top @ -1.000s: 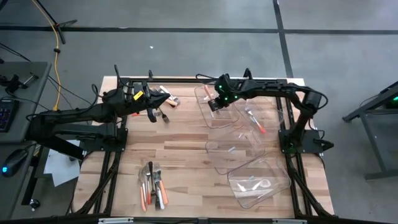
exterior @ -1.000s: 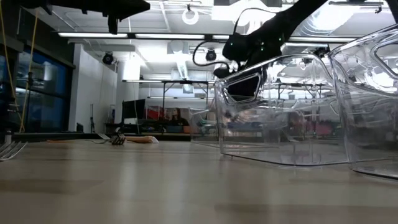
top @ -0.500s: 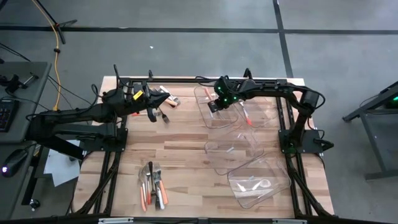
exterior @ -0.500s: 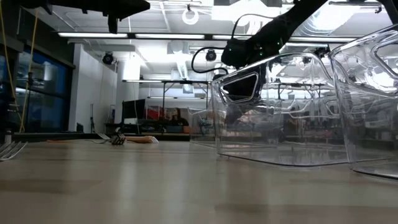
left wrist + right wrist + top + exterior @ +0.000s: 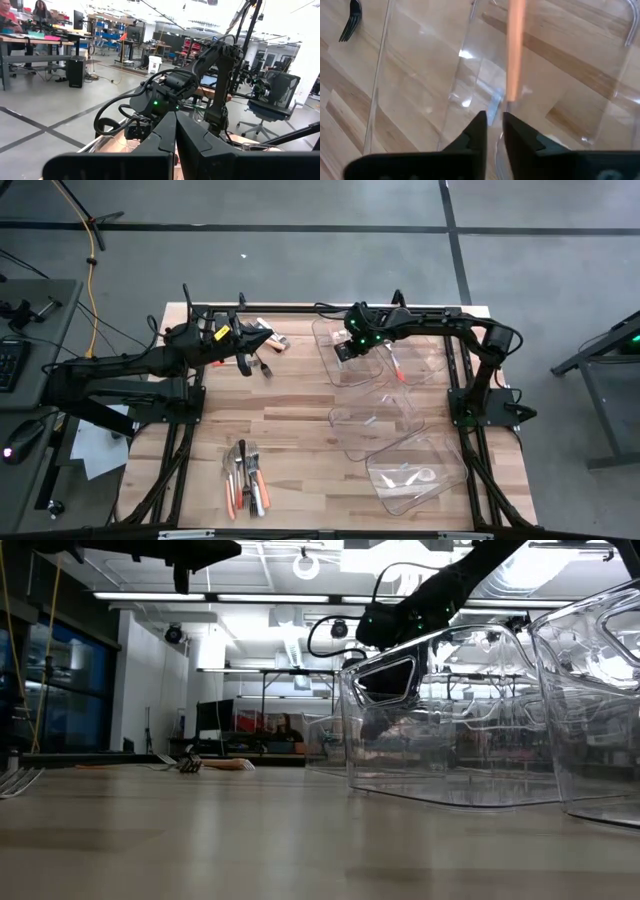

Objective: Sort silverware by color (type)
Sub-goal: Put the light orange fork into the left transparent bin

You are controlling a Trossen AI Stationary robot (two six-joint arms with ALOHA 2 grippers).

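On the pale wood table, the right gripper, fingers narrowly parted, hung just behind an orange-handled utensil in a clear plastic bin.

orange-handled utensil blurred, head unreadable

Grey concrete floor crossed by dark lines; ceiling strip lights glow above; office chair stands beyond workbenches.

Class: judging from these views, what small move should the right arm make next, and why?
Probably lift the right gripper up out of the clear bin: its fingers stand slightly apart, and the orange-handled utensil appears to lie released in that bin, beyond the fingertips.
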